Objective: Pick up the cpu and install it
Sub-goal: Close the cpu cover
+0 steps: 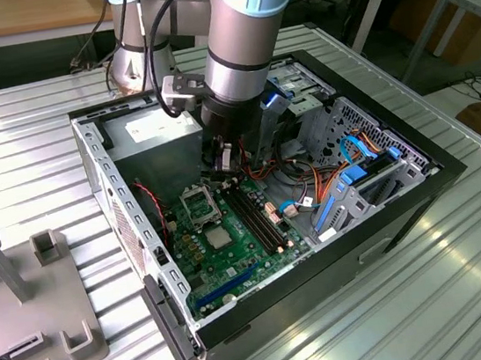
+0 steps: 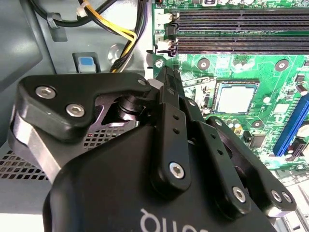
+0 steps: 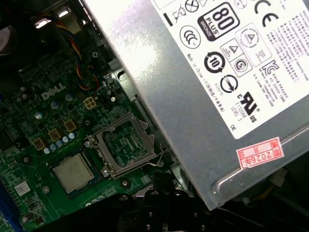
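In the exterior view, from its left to its right, a grey tray [image 1: 25, 297] is being seen lying on the ribbed table [image 1: 348, 325], then the open computer case [image 1: 134, 247], where the cpu [image 1: 218, 237] is lying flat on the green board [image 1: 241, 251] just beside the open socket frame [image 1: 198, 205], with the gripper [image 1: 225, 160] hovering above both. Its fingers are being judged pressed together on nothing in the second wrist view, though the tips are partly hidden. The cpu [image 3: 73, 172] is being judged light, stiff and fragile underneath, best taken by 2 opposite edges. The power box [image 3: 203, 72] is cutting off the case behind it.
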